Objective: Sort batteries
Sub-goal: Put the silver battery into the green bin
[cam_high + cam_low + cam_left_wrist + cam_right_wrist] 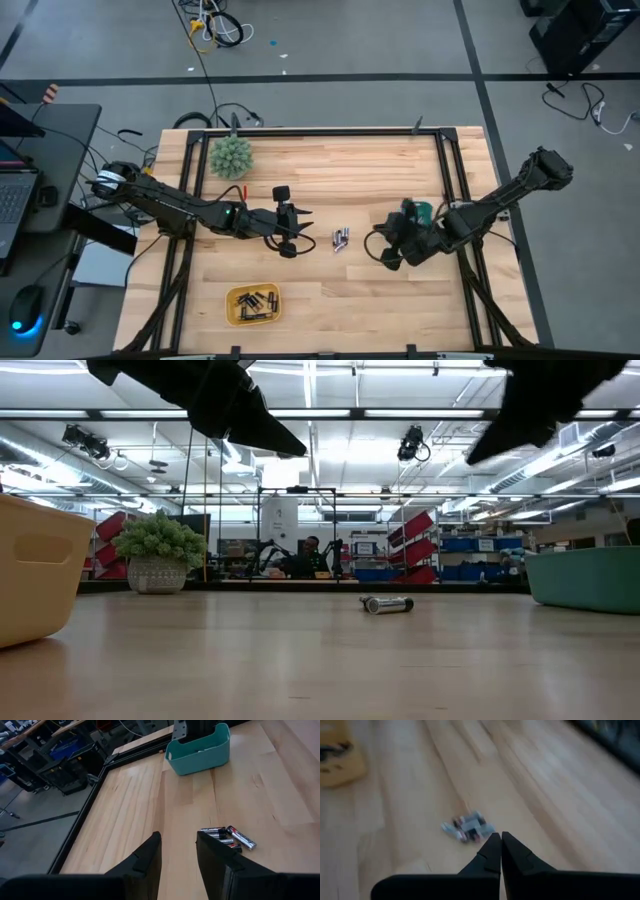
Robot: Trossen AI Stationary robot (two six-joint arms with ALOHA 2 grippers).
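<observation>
A small heap of batteries [340, 238] lies on the wooden table's middle, dark and silvery cells side by side; they also show as batteries [227, 836] and batteries [468, 827]. My left gripper [303, 226] hovers just left of the heap, open, nothing between its fingers [150, 855]. My right gripper [385, 250] hovers right of the heap, shut and above the table [499, 842]. A yellow tray [253, 305] near the front edge holds several dark batteries. A teal tray [198, 750] stands behind my right gripper.
A spiky green ball [231, 157] in a pot sits at the table's far left. Black frame rails [455, 190] run along the table's sides. In the low view the yellow tray [30, 570] stands left and the teal tray [590, 578] right of the batteries [387, 604].
</observation>
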